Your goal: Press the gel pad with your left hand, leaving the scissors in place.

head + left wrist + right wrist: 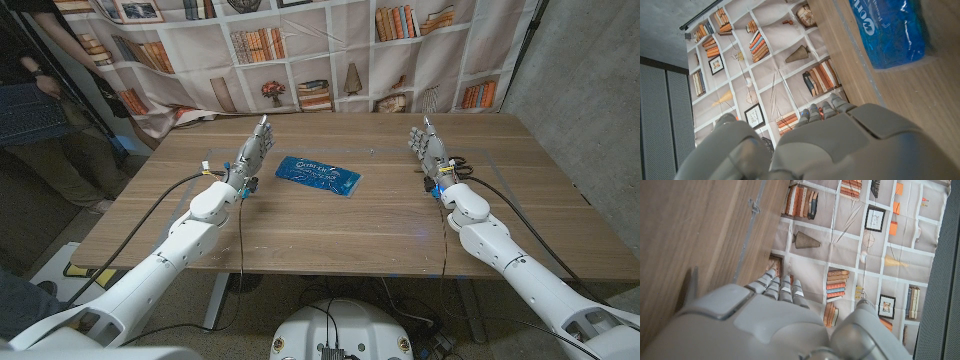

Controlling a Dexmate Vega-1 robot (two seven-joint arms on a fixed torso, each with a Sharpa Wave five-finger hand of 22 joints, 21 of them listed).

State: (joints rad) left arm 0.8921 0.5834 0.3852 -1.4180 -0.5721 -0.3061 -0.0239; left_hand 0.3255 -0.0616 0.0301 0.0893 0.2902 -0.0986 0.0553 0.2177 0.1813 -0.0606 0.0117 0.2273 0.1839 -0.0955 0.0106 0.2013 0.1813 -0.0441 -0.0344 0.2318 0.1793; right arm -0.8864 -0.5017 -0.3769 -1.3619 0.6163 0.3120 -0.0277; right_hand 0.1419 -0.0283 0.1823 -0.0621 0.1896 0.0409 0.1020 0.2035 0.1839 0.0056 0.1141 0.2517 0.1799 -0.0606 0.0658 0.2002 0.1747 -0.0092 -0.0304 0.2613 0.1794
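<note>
One wide wooden desk (330,225) fills the middle of the head view, its brown plank surface running from the lower left corner up to the right edge of the frame. Behind it, across the whole top of the frame, hangs a printed fabric backdrop of bookshelves (300,50) with books, vases and framed pictures. At the upper left edge a person in dark clothing (35,110) stands beside the desk.

The two grey-and-white arms come in from the bottom corners. The left hand (252,152) sits left of centre, upright with its fingers straight, close side by side and pointing toward the backdrop, holding nothing. The right hand (426,146) sits right of centre in a matching pose, fingers extended upward and empty.

Between the hands, just right of the left hand and slightly above the frame's centre, lies the flat blue rectangular gel pad with white lettering (318,176), resting on the desk at a slight slant. In the left wrist view the pad appears at the upper right, apart from the hand.
</note>
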